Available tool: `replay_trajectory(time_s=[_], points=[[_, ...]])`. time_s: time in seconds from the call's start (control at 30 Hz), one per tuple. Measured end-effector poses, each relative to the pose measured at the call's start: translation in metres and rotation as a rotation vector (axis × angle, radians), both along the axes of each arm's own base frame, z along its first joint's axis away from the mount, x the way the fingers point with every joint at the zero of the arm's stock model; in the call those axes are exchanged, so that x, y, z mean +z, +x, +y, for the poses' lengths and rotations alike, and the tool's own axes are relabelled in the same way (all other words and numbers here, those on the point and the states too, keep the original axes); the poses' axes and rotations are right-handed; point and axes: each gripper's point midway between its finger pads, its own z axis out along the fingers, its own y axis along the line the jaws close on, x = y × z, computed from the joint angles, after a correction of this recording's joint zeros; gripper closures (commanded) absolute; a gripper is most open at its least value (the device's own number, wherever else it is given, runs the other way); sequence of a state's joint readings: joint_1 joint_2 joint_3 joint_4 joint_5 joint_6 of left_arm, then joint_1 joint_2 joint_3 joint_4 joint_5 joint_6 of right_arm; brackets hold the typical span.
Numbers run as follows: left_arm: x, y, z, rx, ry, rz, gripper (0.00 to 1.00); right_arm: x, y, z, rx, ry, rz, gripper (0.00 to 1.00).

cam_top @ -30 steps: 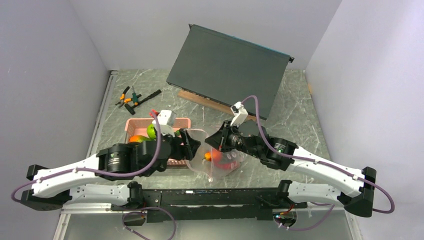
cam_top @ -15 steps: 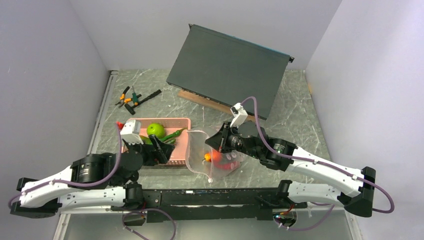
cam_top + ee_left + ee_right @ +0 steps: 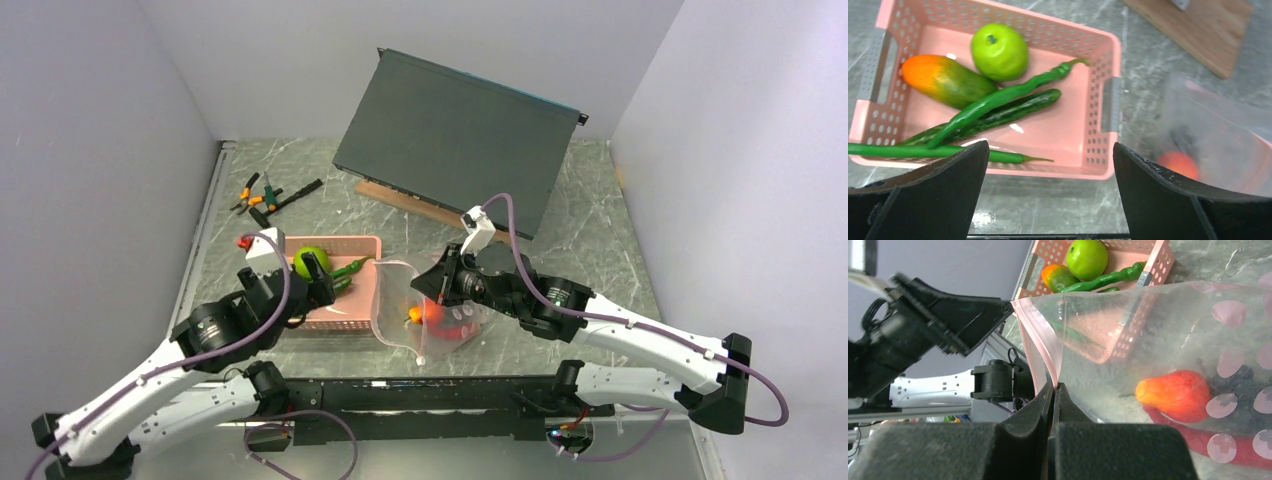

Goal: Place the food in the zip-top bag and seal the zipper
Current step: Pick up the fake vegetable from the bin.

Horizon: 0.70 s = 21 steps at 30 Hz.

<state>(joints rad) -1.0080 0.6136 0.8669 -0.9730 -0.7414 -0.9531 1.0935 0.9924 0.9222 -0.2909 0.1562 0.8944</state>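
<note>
1. Hovering my left gripper (image 3: pixel 1049 150), spread and empty, above the pink basket (image 3: pixel 1098 150): the long green pepper (image 3: pixel 998 100) lies inside, just ahead, slanting across my jaws
2. My right gripper (image 3: pixel 1054 390) clenches the zipper (image 3: pixel 1038 340) of the zip-top bag (image 3: pixel 1173 315), just beside the basket

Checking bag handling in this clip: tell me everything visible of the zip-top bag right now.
The zip-top bag is clear, thin, crinkly plastic printed with pale pink blossom dots, with a pink zipper strip along its mouth. The mouth gapes open toward the pink basket close beside it. The right hand is shut on the mouth edge, holding that edge up. Inside lie an orange-red piece and a long red piece.
</note>
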Motion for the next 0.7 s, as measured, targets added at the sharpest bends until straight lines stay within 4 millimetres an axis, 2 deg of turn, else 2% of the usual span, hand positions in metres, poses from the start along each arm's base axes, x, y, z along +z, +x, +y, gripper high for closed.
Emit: replay_trajectory(time_s=[0.33,0.47,0.6,0.7], points=[[-0.048,0.032,0.054,0.184,0.072,0.155,0.0,0.007,0.0,-0.008,-0.015,0.01,-0.017,1.0],[-0.079,0.038,0.079,0.261,0.105,0.247,0.01,0.009,0.0,-0.008,-0.015,0.014,-0.02,1.0],[-0.107,0.039,0.079,0.242,0.127,0.319,0.03,0.009,0.0,-0.009,-0.014,0.012,-0.024,1.0],[-0.119,0.042,0.079,0.236,0.141,0.341,0.07,0.009,0.0,-0.009,-0.013,0.011,-0.025,1.0]])
